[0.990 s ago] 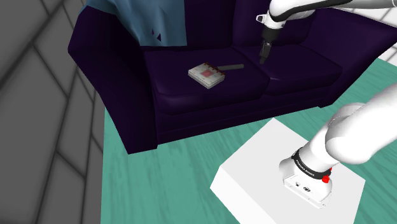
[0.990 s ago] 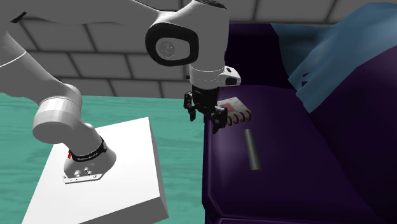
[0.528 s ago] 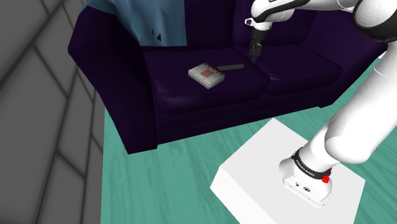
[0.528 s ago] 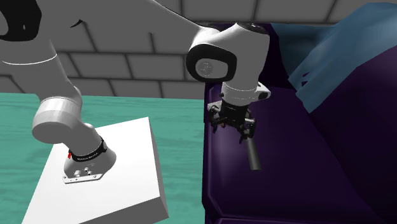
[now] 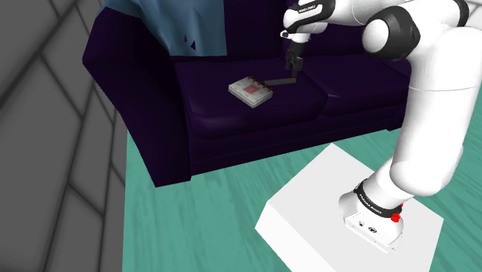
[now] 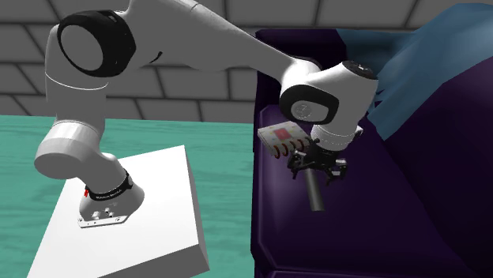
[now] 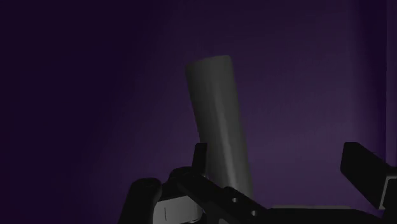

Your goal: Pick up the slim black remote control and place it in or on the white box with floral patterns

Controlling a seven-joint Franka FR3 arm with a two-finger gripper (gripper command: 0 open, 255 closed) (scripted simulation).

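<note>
The tool [image 6: 318, 170] is hovering wide open astride the slim grey remote [image 7: 216, 121] near the middle of the sofa seat [image 5: 232, 116], front to back, lining up a grasp

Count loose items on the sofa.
3: a dark grey remote on the seat cushion, a white patterned box beside it, a blue cloth draped over the backrest. More could hide under the cloth.

Wrist view: the remote's [image 7: 219, 121] near end is hidden from you behind the gripper [image 7: 280, 167]. Second exterior view: the gripper covers the remote's upper end, and the arm hides the box's [image 6: 278, 136] far corner. The box pattern is too small for you to read.
</note>
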